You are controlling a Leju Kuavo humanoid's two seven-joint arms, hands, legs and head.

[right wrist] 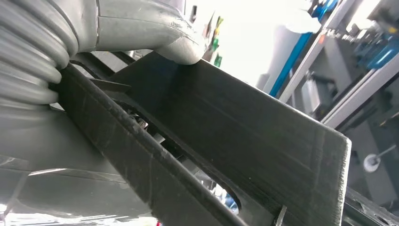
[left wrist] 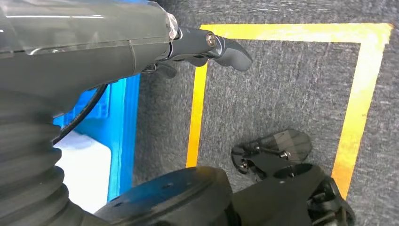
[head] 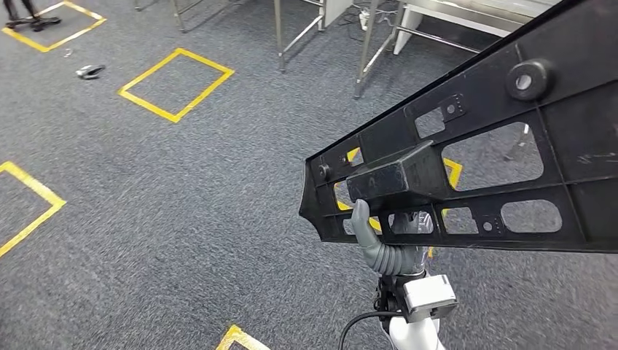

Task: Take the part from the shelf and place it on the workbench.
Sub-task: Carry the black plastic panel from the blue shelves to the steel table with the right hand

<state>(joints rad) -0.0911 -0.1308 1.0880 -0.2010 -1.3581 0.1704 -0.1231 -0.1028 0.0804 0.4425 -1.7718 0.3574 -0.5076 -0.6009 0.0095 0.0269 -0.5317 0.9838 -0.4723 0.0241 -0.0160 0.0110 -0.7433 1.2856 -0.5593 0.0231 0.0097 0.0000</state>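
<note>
The part (head: 510,146) is a long black plastic panel with several cut-outs and a round boss, held up in the air over the floor on the right of the head view. My right hand (head: 390,244) grips it from below near its left end, the thumb reaching up in front of the panel to the lower edge of a boxy block on the panel. In the right wrist view the thumb (right wrist: 174,42) presses on the part's flat black face (right wrist: 244,141). My left hand (left wrist: 207,47) hangs over the carpet with its fingers stretched out and nothing in them.
Grey carpet with yellow tape squares (head: 177,84) spreads ahead and to the left. Metal table legs (head: 364,47) stand at the back. A small dark object (head: 90,71) lies on the floor at far left. A blue frame (left wrist: 123,136) stands beside my left arm.
</note>
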